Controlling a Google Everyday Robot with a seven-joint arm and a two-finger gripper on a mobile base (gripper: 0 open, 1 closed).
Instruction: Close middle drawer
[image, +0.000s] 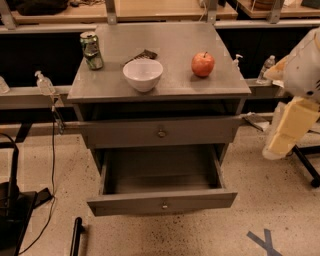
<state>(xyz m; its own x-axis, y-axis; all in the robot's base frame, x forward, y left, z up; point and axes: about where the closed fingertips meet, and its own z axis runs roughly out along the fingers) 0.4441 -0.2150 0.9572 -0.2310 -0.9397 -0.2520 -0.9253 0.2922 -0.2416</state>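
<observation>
Drawer: grey metal middle drawer (162, 202) with small brassy knob, pulled far out of the grey cabinet (175, 55).
Pincer: cream pincer (286, 131) hangs right of cabinet; fully open.
Bearing: drawer front lies lower-left, well apart, long axis crosswise.

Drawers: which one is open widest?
The lowest drawer, its tray exposed; the taller-fronted drawer above barely protrudes. The gripper hangs right of the cabinet.
</observation>
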